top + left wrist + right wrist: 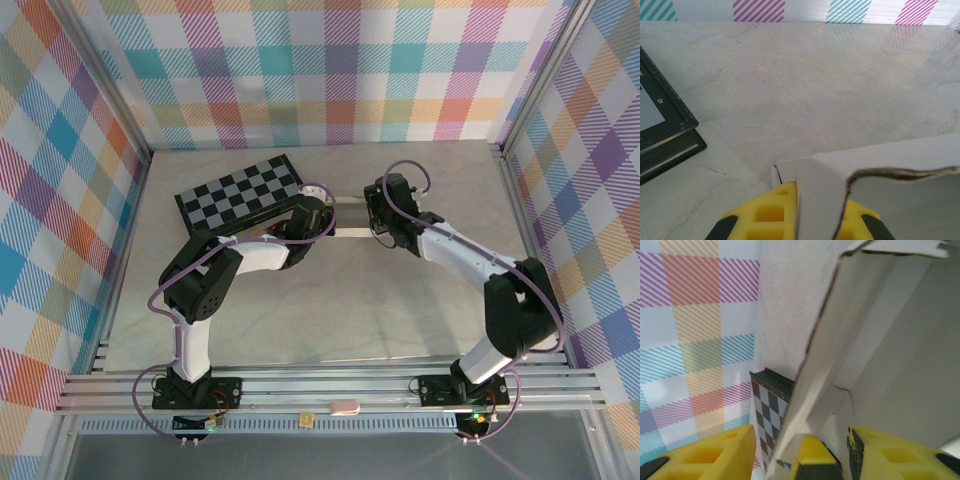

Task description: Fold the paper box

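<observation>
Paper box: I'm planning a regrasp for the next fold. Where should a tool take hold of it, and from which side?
Probably the raised wall of the paper box, at its free upper edge, from above, one finger either side. It stands up from the table as a thin sheet, pinchable across its thickness.

A white digit 8 (660,101) can be read in the left wrist view. It is printed on the dark rim of the checkered board (675,125), just beside the edge of the grey squares. Further along the same rim, right at the left edge of that view, a second small white mark (641,73) looks like a 2, but it is cut off and uncertain. In the top view the board (240,190) lies toward the far left corner of the table (330,300), and its rim marks are too small to read there
</observation>
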